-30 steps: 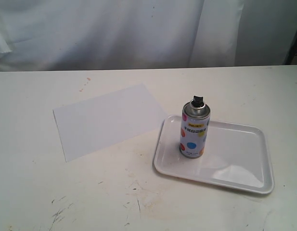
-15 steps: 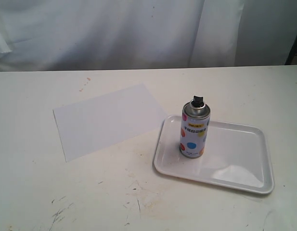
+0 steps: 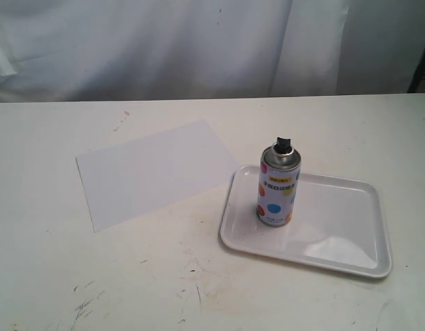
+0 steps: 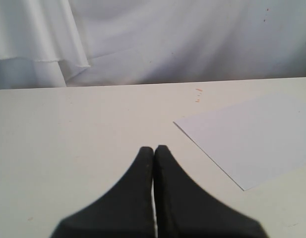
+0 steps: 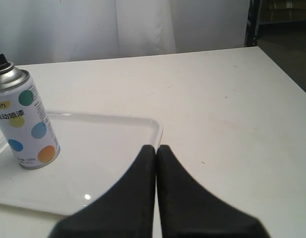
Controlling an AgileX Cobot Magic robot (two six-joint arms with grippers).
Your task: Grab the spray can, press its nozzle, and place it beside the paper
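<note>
Your spray can (image 3: 279, 186) stands upright inside the white tray (image 3: 305, 261), at the end of the tray nearest the paper (image 3: 153, 172). Its black nozzle (image 3: 283, 145) sits on the silver top with nothing touching it. The tray lies on the right half of the counter (image 3: 129, 276), closer to the near edge than to the far edge; apart from the can, it holds nothing.

The paper lies flat on the left half of the counter, turned at a slant to the counter's edges. Its nearest corner comes just beside the tray's corner; you cannot tell whether the two touch. Along the far edge of the counter hangs a white cloth (image 3: 164, 48). Dark scuffs mark the counter near its near edge.

Your left hand (image 4: 153, 149) has its two black fingers pressed together with nothing between them. It hangs over bare counter, well apart from the can, with the paper's corner ahead of it and off to one side.

Your right hand (image 5: 156, 148) also has its fingers together and holds nothing. It is held short of the tray, on the near side, with the can well ahead and to the left, not touched.
</note>
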